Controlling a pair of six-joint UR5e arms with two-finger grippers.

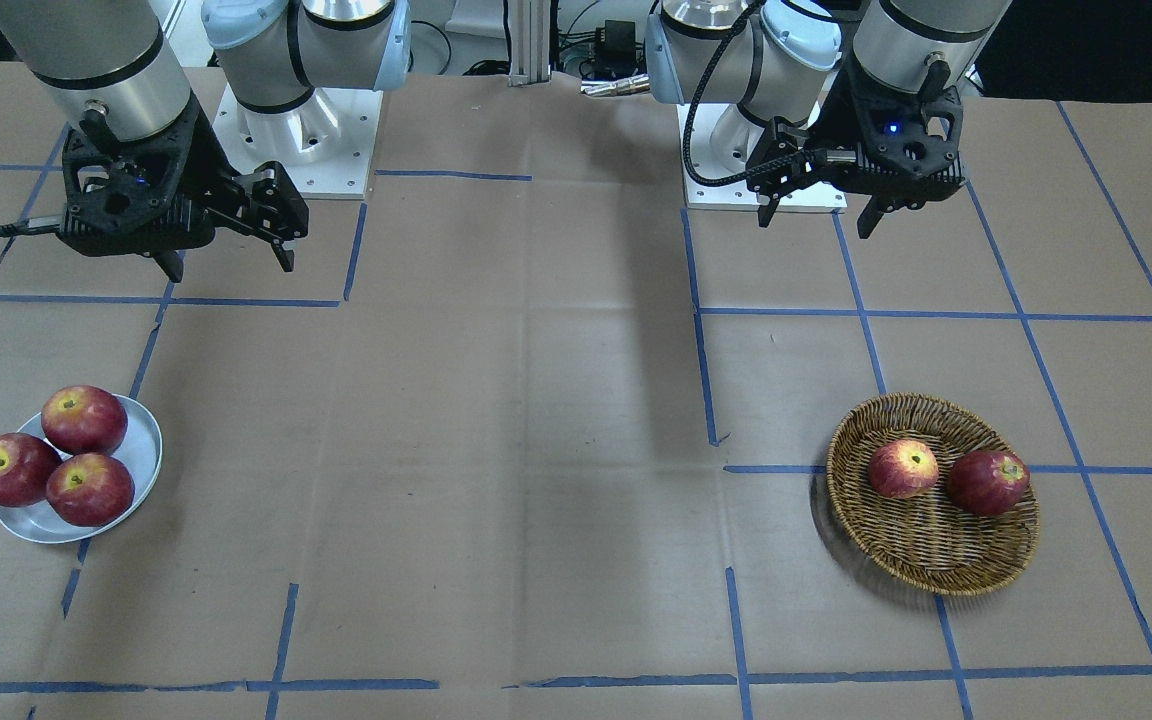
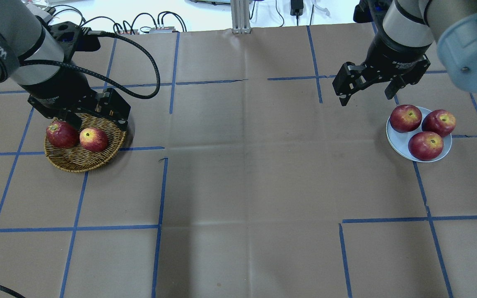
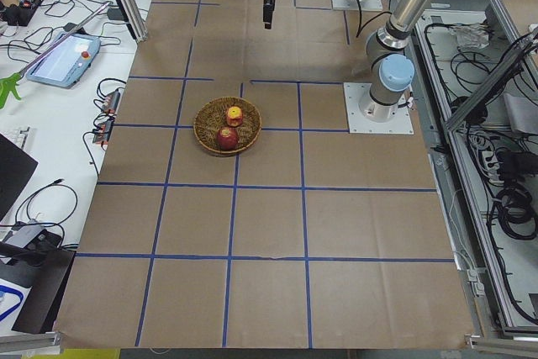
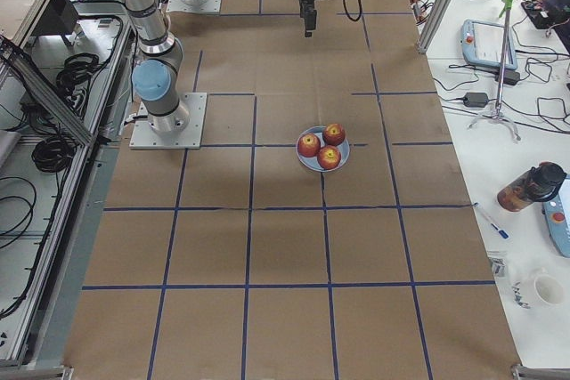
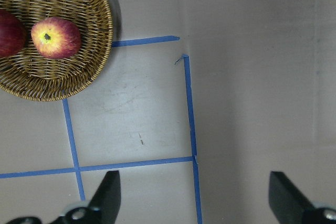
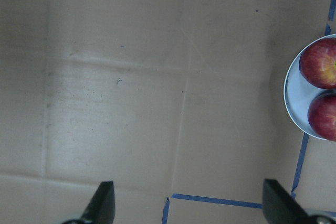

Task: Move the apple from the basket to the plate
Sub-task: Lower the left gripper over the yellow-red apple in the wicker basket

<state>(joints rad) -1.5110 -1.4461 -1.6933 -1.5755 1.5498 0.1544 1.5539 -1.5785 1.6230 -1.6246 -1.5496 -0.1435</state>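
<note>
Well, we judge the job to be at its opening step: the apple [image 1: 903,468] – pale, pinkish with yellow patches – lies in the basket [image 1: 936,585] toward the desk's left edge, just beside a dark-red apple [image 1: 988,482]. The left hand [image 1: 817,222] hangs above the desk on the robot's side of the basket, its fingers spread wide with nothing between them. The right hand [image 1: 231,267] is likewise spread and empty, near the plate [image 1: 141,440] toward the right edge.

Next, we think, the left hand must move over the pale apple, come down astride it and close without shoving its neighbour. The fruit is round, smooth and probably slick, so the grip should sit across its widest part. The basket is shallow ridged wicker, light enough to slide on the brown paper. The plate is smooth with a low raised rim – and three red apples [image 1: 84,420] already crowd it, so little bare room is left for a fourth.
</note>
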